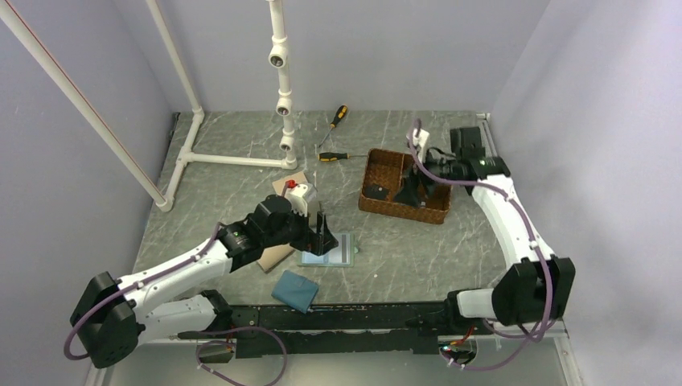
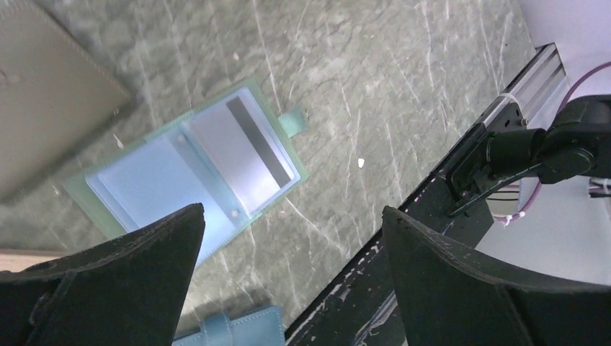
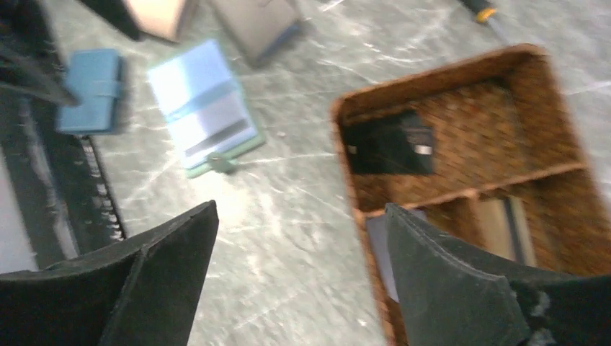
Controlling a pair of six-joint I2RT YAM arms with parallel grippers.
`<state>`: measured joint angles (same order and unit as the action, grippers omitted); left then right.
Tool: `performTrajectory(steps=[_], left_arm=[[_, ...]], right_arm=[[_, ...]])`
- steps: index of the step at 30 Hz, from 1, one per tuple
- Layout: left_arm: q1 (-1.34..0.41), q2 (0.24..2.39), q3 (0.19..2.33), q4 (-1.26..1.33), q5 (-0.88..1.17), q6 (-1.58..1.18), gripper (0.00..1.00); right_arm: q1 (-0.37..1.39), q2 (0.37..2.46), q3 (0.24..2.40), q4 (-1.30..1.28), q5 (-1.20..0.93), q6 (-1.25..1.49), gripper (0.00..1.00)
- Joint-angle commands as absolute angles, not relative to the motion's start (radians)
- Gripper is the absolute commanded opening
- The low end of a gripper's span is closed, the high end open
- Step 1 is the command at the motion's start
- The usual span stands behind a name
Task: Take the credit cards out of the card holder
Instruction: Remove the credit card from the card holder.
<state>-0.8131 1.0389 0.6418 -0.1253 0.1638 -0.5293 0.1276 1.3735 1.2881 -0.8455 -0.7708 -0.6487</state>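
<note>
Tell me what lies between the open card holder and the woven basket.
Only bare tabletop separates the card holder from the basket, clearest in the right wrist view.

My top camera looks down from high behind over the whole surface (image 1: 241,185); both wrist cameras face down nearer, each showing the holder (image 2: 191,169).

Grey marbled table (image 1: 241,165) carries open card holder (image 1: 331,251), blue wallet (image 1: 294,290), basket (image 1: 402,212), screwdrivers (image 1: 340,117).
</note>
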Motion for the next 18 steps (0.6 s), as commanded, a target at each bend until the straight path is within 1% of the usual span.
performTrajectory(steps=[1,2,4,6,10,18], left_arm=[[-0.811,1.075,0.664,-0.169,0.175,-0.657,0.96],[-0.811,1.086,0.670,-0.176,0.172,-0.668,0.94],[-0.817,1.103,0.676,-0.187,0.160,-0.692,0.91],[-0.822,1.119,0.678,-0.192,0.147,-0.704,0.90],[-0.841,1.144,0.695,-0.212,0.129,-0.706,0.88],[-0.856,1.186,0.738,-0.309,0.016,-0.704,0.89]], right_arm=[[0.047,1.244,1.033,-0.512,-1.191,-0.486,0.94],[0.014,1.210,0.981,-0.438,-1.221,-0.438,0.98],[-0.041,1.150,0.909,-0.306,-1.265,-0.351,0.99],[-0.074,1.131,0.881,-0.258,-1.283,-0.301,0.99],[-0.080,1.132,0.890,-0.285,-1.283,-0.322,0.99],[-0.080,1.126,0.897,-0.318,-1.265,-0.349,0.99]])
